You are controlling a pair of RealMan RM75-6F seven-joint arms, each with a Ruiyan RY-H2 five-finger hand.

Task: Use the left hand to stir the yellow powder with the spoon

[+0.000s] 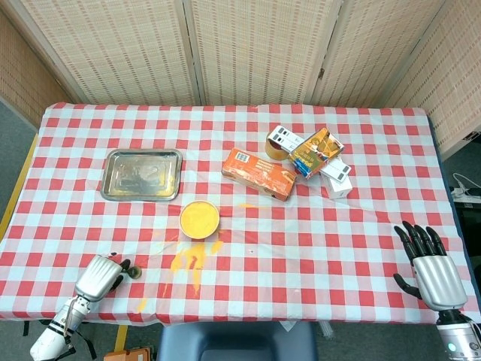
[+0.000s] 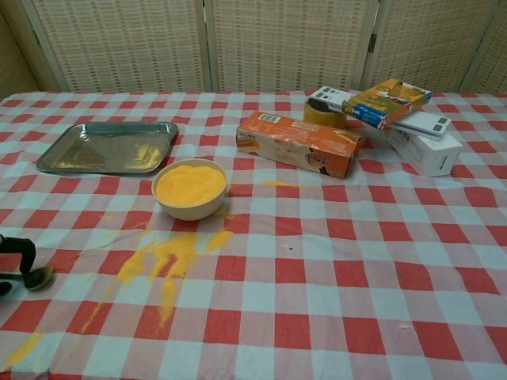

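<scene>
In the head view, the left hand (image 1: 98, 276) pinches the spoon (image 1: 132, 272) near the table's front-left corner, its long axis running right; the bowl of yellow powder (image 1: 199, 218) lies ahead to the right, far from the open, empty right hand (image 1: 431, 267). The chest view shows only dark fingertips (image 2: 22, 250) beside the spoon bowl at the left edge.

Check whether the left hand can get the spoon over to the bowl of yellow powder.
Probably yes: between the left hand at the spoon and the bowl lies only spilled powder on cloth.

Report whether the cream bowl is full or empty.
Full: the bowl stands upright with yellow powder nearly to its rim.
</scene>
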